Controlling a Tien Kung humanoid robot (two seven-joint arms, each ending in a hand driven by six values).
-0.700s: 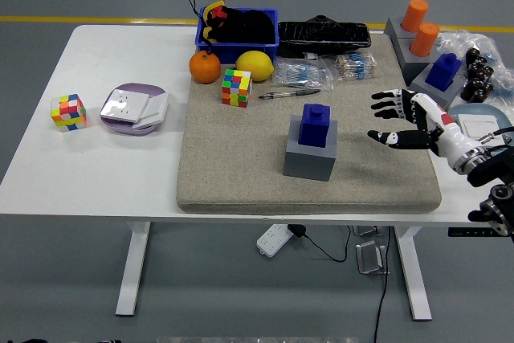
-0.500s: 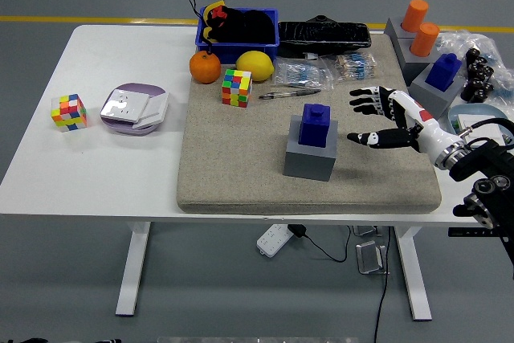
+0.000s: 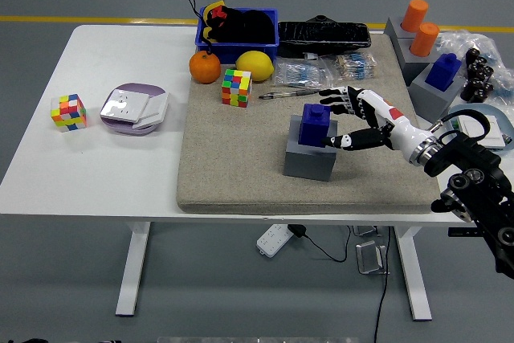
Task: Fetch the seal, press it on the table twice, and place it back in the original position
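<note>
Head view: right hand (image 3: 351,120) at the blue seal (image 3: 316,124), fingers (image 3: 340,102) spread, thumb low at the seal's near-right edge, other tips by the top knob. Not clamped yet; touching or just short, can't tell. Left hand not in frame.

Seal seated on its grey base (image 3: 309,158), mid-mat, upright.

Step in hand looks like the grasp. To do well:
- Close on the wide lower block, not the small knob.
- Oppose thumb and fingers across 2 flat faces.
- Lift straight up so the base stays put; base probably loose on the mat.
- Note base position now, needed for the return.

Materials and shapes:
- Seal: matte blue, boxy, 2 stacked steps, sharp edges. Likely rigid plastic.
- Base: grey cube, matte, flat faces.
- Mat (image 3: 241,174): beige, felt-like weave, on smooth white table (image 3: 96,174).
- Near the hand: pen (image 3: 277,95) and crinkly clear bags (image 3: 301,74), well clear of the lift path.
</note>
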